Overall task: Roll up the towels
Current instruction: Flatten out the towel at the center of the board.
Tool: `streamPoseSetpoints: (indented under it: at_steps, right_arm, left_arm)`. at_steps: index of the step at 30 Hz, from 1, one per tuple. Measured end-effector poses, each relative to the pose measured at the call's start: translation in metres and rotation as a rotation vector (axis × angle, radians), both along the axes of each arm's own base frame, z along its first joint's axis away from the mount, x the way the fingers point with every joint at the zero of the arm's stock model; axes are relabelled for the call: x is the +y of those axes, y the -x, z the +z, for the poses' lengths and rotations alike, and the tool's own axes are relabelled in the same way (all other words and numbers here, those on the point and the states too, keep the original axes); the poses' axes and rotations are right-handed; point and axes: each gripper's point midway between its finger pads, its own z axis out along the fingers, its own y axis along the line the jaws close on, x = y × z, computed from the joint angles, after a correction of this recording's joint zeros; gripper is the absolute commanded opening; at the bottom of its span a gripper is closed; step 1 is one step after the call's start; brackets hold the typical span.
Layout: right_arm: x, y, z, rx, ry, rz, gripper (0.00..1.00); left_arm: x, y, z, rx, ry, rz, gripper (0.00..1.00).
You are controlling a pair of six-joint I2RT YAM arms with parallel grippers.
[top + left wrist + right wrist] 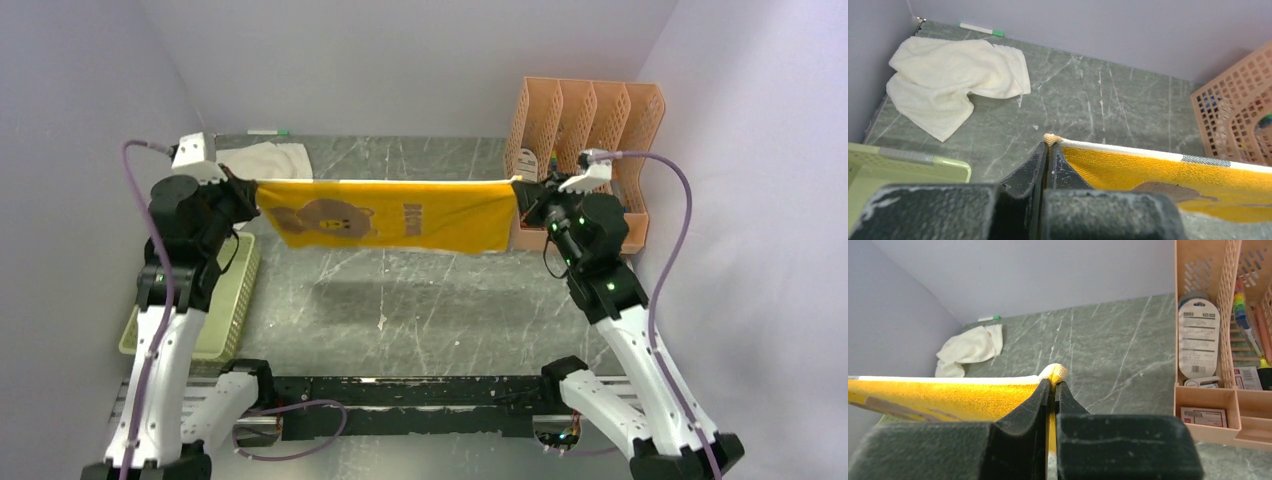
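Found nearest, on the left of the grey marbled table (pixel 430 310): a pale green mesh basket (pixel 215 330), flat on the surface beside the left arm.

Found above the middle of the table: a yellow towel (pixel 400 215) with a brown bear figure and brown lettering, held up off the surface, pulled out wide between the two arms, top edge near level, lower edge hanging free with its shadow on the stone below.

Logged the left gripper (pixel 1049 150) with fingers pressed together on the towel's upper left corner, a nub of cloth poking out above the tips.

Logged the right gripper (pixel 1053 390) likewise pinched tight on the upper right corner, a tuft of cloth showing above the tips.

Found just behind the right gripper: a peach plastic file rack (pixel 600 110) with upright slots, stationery and small boxes inside.

Found further back on the left: a cream-white towel (pixel 948 75), crumpled and partly folded, lying flat on the table, apart from the yellow one.

Found furthest, against the back wall beyond the white towel: a white pen (pixel 980 29) with a green end, lying flat.
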Motion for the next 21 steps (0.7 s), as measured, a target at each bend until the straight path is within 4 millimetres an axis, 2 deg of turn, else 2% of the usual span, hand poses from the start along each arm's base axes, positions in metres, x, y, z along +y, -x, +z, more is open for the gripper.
streamPoseSetpoints:
  at_steps: [3, 6, 9, 12, 14, 16, 20, 21]
  right_arm:
    - [-0.003, 0.019, 0.009, -0.025, -0.011, 0.017, 0.0]
    - [-0.004, 0.028, 0.009, -0.029, -0.016, 0.029, 0.0]
    - [-0.001, 0.021, -0.003, 0.01, -0.006, 0.033, 0.0]
    - [0.005, 0.002, -0.034, 0.1, 0.018, 0.031, 0.0]
    - [0.01, -0.012, -0.059, 0.166, 0.035, 0.027, 0.0]
    - [0.014, -0.027, -0.088, 0.243, 0.051, 0.023, 0.0]
    - [0.022, -0.056, -0.141, 0.374, 0.085, 0.012, 0.0]
    - [0.025, -0.067, -0.154, 0.409, 0.095, 0.009, 0.0]
  left_arm:
    - [-0.003, 0.025, 0.008, -0.018, 0.024, -0.015, 0.07]
    - [-0.005, 0.042, 0.009, -0.018, 0.04, -0.022, 0.07]
    - [-0.004, 0.047, 0.004, 0.006, 0.041, -0.017, 0.07]
    - [-0.002, 0.033, -0.016, 0.086, 0.035, 0.0, 0.07]
    - [0.001, 0.018, -0.039, 0.15, 0.03, 0.014, 0.07]
    - [0.003, 0.004, -0.07, 0.227, 0.024, 0.029, 0.07]
    - [0.007, -0.024, -0.15, 0.435, 0.027, 0.078, 0.07]
    - [0.008, -0.03, -0.163, 0.469, 0.027, 0.087, 0.07]
